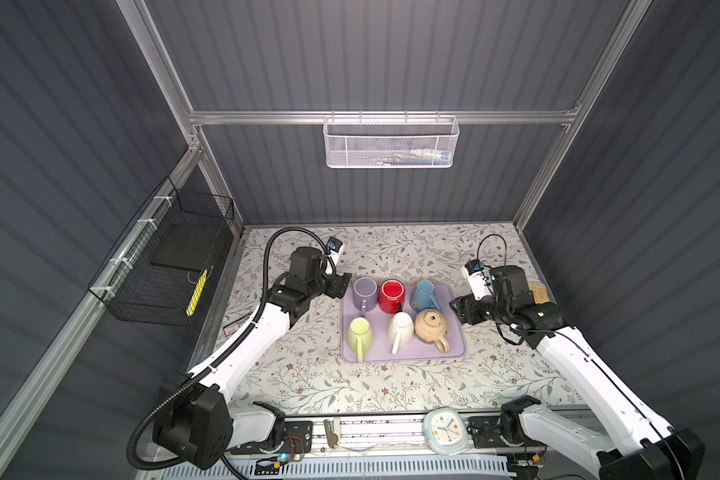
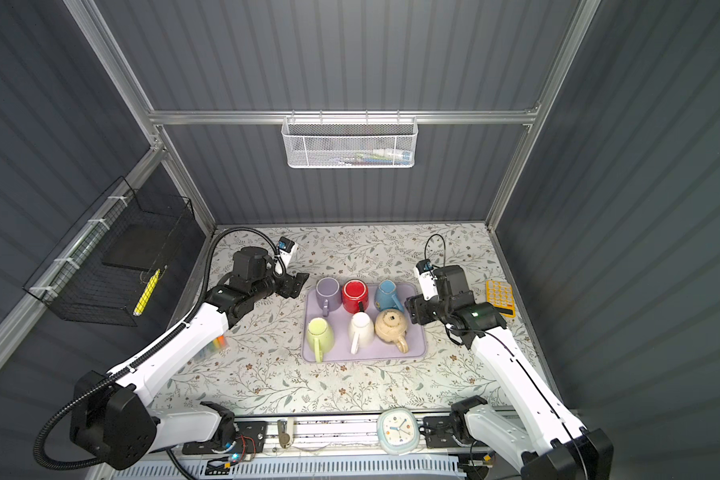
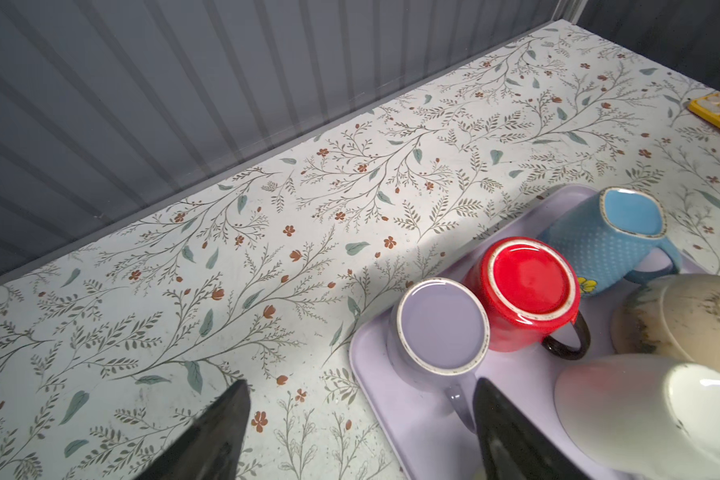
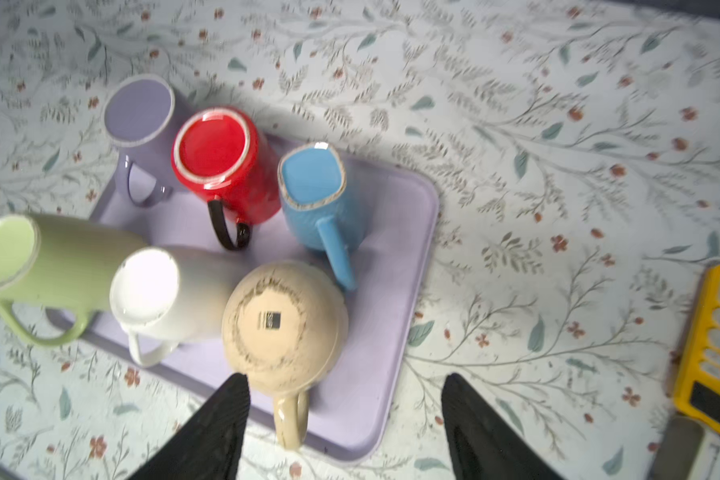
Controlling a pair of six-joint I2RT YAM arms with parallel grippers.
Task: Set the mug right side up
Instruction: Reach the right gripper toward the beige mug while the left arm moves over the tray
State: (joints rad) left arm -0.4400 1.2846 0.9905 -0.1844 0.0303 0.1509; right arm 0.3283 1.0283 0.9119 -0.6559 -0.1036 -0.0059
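Black jaws of the right gripper gape empty at the right edge of the tray, probably squaring up to the upside-down beige mug there; the left gripper, equally spread and empty, hangs by its far-left corner.

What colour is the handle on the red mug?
Black. The red mug shows its handle best in the right wrist view.

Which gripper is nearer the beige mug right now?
Right. The right gripper sits just beside the beige mug, at the tray's edge. The left gripper is across the tray, by the lilac mug.
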